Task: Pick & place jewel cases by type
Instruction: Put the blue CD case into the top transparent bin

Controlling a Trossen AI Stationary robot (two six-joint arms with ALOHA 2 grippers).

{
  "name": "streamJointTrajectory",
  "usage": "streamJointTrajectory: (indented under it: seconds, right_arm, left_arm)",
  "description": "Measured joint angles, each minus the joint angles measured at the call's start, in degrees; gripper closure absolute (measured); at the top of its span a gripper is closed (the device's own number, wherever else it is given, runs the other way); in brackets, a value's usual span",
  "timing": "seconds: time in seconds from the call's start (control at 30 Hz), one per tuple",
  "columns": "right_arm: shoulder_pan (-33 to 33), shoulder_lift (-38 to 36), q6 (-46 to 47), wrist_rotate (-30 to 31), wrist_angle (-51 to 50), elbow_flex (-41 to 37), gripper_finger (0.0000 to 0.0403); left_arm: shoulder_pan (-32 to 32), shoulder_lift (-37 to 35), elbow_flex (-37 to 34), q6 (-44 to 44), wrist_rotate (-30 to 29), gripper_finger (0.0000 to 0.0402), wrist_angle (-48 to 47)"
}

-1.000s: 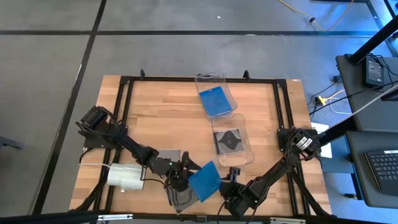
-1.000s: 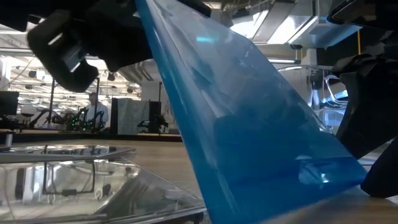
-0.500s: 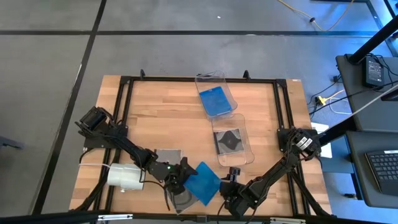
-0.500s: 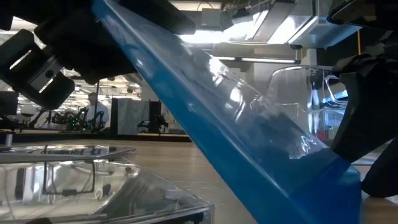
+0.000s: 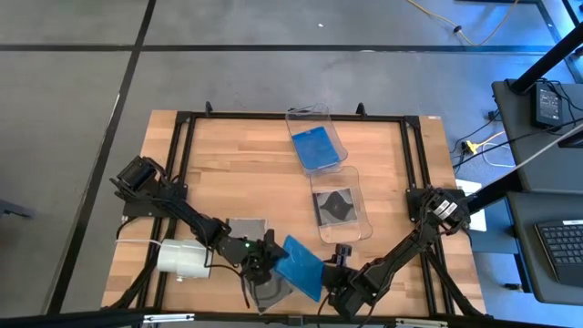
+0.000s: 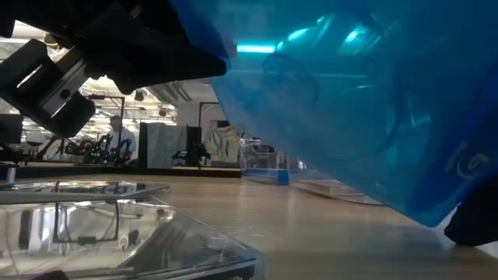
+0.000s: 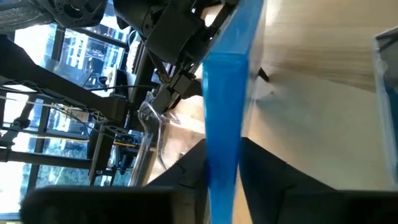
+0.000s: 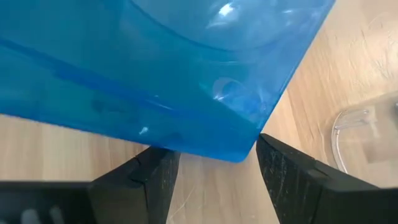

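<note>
Wooden table (image 5: pixel 237 173) (black-framed), two clear bins (image 5: pixel 314 146), white roll (image 5: pixel 183 258), grey cases (image 5: pixel 246 228)

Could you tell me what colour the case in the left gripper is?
Translucent blue jewel case; clearest in the right wrist view.

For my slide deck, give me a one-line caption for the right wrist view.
Blue jewel case, clamped by the left gripper, hangs over the right gripper's open fingers above the wooden table.

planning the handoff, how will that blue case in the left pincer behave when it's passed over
The blue jewel case looks thin and rigid: pinched at one edge by the left pincer, it shows no sag. Its glossy plastic is probably slippery, so it may pivot. The right pincer is open at its corner, not gripping.
</note>
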Motion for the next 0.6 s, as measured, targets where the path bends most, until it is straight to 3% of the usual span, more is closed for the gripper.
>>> streamJointTrajectory:
  seconds: [0.13,0.3,0.6]
  right_arm:
    - [0.1,-0.1,-0.2,1.5,-1.5,1.2,0.0186]
    - [0.9,-1.6,1.2,3.0,-11.3,5.6,0.0186]
    - [2.5,-2.6,8.2,4.0,-26.3,15.2,0.0186]
  left_arm:
    - [-0.1,0.0,0.0,0.0,0.4,0.0351,-0.4]
    - [-0.2,-0.1,0.0,-0.6,-0.5,0.0365,-0.2]
    - [-1.1,-0.5,0.0,-13.4,-5.4,0.0366,4.5]
